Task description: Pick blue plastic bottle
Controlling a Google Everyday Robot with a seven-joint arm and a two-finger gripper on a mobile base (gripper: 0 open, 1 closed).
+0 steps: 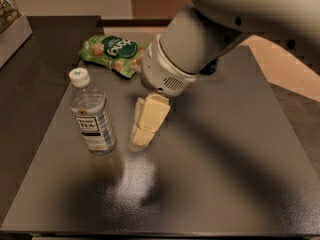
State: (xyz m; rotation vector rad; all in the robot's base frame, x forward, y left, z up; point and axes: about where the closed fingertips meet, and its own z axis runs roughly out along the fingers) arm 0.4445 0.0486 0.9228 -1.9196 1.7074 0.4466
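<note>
The blue plastic bottle (91, 115) stands upright on the dark table at the left. It is clear, with a white cap and a blue-and-white striped label. My gripper (145, 128) hangs from the large grey arm just to the right of the bottle, a small gap away, its cream fingers pointing down well above the table. Nothing shows between the fingers.
A green snack bag (114, 54) lies at the back left of the table (210, 174). A dark can (208, 67) is mostly hidden behind the arm. A white box edge (12, 31) is at the far left.
</note>
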